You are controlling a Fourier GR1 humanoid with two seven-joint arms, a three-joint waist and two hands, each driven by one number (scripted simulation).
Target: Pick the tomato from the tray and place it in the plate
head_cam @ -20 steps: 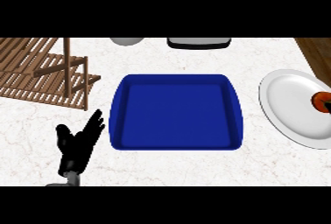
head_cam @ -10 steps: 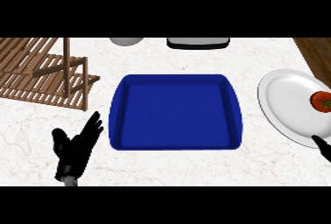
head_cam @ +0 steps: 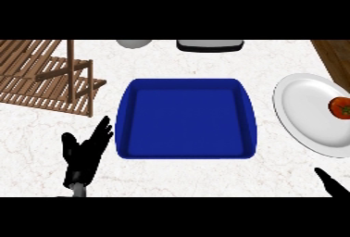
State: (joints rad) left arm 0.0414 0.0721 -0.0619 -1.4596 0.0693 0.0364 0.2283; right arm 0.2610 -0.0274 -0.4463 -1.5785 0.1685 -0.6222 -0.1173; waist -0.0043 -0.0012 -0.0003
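The tomato [head_cam: 340, 107] lay on the white plate [head_cam: 308, 115], up and away from the right hand [head_cam: 331, 184], whose fingers could not be judged. The left hand [head_cam: 83, 155] rested open, empty, beside the blue tray [head_cam: 186, 119].

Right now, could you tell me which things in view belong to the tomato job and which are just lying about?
Part of the job:
tomato, lying on the plate
plate
blue tray
right hand

Just lying about:
wooden rack
grey bowl
dark container
left hand, resting open
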